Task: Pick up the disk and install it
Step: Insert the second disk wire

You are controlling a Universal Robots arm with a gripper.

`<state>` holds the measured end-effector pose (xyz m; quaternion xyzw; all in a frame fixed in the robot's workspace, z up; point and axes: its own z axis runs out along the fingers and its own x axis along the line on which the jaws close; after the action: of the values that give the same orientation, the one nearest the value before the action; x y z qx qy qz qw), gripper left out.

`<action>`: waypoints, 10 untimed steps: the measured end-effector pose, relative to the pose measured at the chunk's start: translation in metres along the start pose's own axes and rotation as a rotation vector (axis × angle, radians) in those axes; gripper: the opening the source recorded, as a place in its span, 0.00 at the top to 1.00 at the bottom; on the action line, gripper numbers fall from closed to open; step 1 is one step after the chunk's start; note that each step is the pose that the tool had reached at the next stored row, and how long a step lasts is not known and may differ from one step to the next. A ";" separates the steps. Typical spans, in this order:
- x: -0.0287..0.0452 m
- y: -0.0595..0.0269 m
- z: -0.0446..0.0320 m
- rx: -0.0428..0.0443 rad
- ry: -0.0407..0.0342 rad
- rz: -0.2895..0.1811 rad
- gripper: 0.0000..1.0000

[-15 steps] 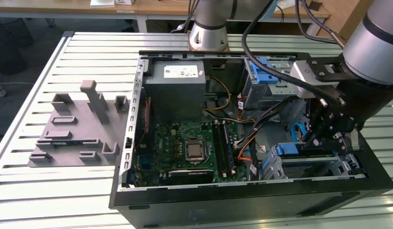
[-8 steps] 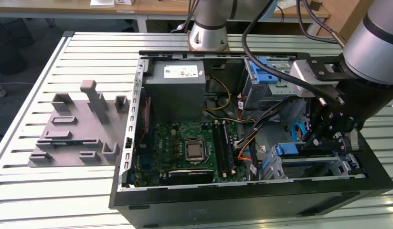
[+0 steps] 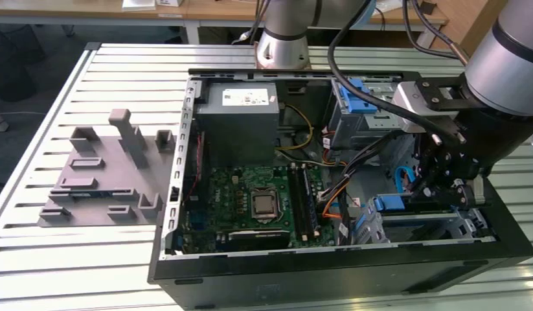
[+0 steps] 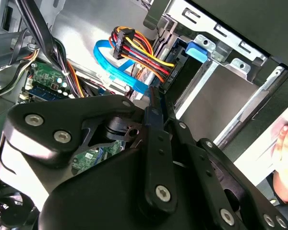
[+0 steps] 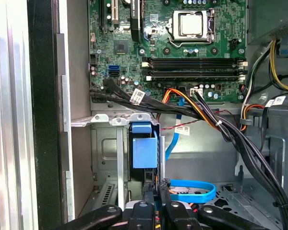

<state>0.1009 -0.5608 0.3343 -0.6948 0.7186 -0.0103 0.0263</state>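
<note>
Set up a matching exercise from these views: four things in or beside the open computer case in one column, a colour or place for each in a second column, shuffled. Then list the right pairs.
Things:
1. power-supply box
2. flat data cable
3. plastic fixture
4. disk carrier

Descriptions:
A. grey, outside the case on the slatted table, toward the exterior view's left
B. blue, standing edge-up in the drive cage by the gripper
C. grey with a white sticker, beside the motherboard
D. bright blue, curved in a loop on the case floor

Pairs: 1-C, 2-D, 3-A, 4-B
</note>
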 end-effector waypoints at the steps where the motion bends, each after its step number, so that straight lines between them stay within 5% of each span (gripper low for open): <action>1: 0.0000 0.0000 0.0000 0.0000 0.0000 0.000 0.84; 10: 0.0006 0.0000 0.0003 0.0000 0.0000 0.000 0.84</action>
<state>0.1009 -0.5614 0.3340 -0.6948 0.7186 -0.0103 0.0263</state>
